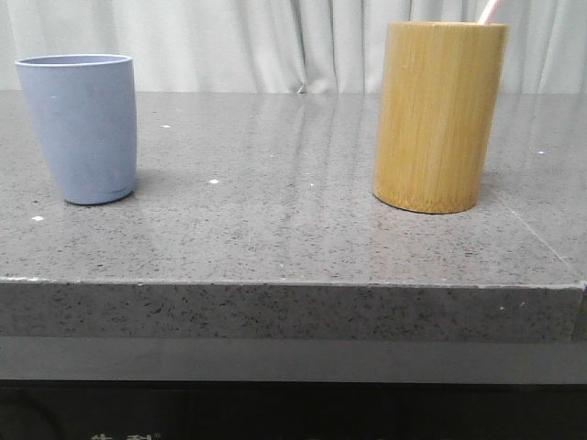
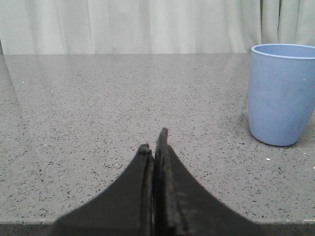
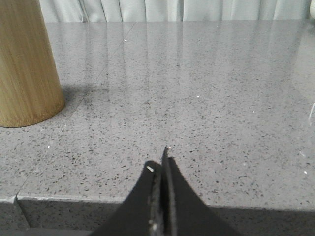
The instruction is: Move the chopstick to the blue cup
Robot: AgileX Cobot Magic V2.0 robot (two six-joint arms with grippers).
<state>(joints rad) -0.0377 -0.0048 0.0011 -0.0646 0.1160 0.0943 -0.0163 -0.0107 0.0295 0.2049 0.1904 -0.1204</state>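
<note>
Start of transfer: chopstick, apparently standing in the bamboo holder, awaits pickup; blue cup stands well apart; left gripper and right gripper rest pressed together, empty.

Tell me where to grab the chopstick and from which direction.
Grip the pink tip of the chopstick that pokes above the bamboo holder, coming from above: the rest sits inside the tall cylinder, so only that leaning tip is reachable. The right gripper, now shut, looks nearest.

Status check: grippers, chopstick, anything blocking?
Left gripper and right gripper shut, empty. Chopstick tip poking from bamboo holder. Blue cup upright; nothing between them.
</note>
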